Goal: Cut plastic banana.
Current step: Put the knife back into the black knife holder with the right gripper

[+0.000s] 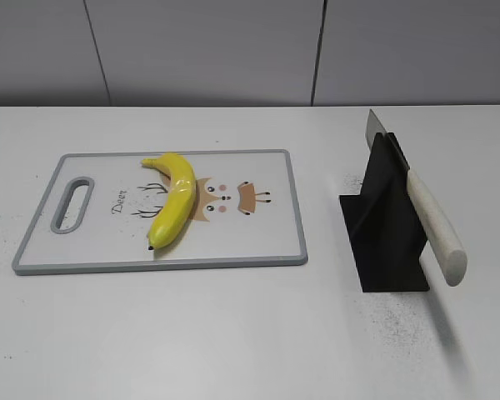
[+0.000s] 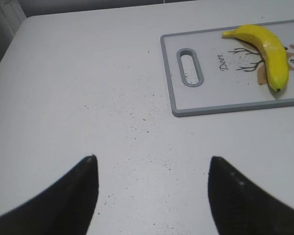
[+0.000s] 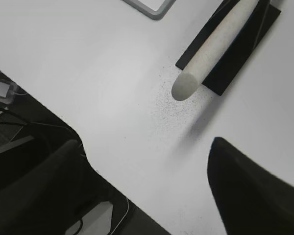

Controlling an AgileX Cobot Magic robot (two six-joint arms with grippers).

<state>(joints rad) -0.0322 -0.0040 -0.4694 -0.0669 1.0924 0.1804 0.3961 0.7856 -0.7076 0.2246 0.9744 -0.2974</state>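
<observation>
The plastic banana (image 1: 173, 200) lies on a white cutting board (image 1: 258, 242) with a grey rim and a deer drawing; it also shows in the left wrist view (image 2: 269, 54) at the top right. A knife with a pale handle (image 1: 437, 229) rests slanted in a black stand (image 1: 383, 225); its handle (image 3: 213, 49) shows in the right wrist view. My left gripper (image 2: 152, 164) is open and empty over bare table, left of the board. My right gripper (image 3: 144, 144) is open and empty near the table's front edge, below the knife handle. Only a dark tip of my right gripper shows in the exterior view, at the right edge.
The white table (image 1: 233, 333) carries dark specks near the stand and left of the board. The table's front edge (image 3: 95, 169) runs under my right gripper, with cables and equipment below it. A grey wall stands behind the table.
</observation>
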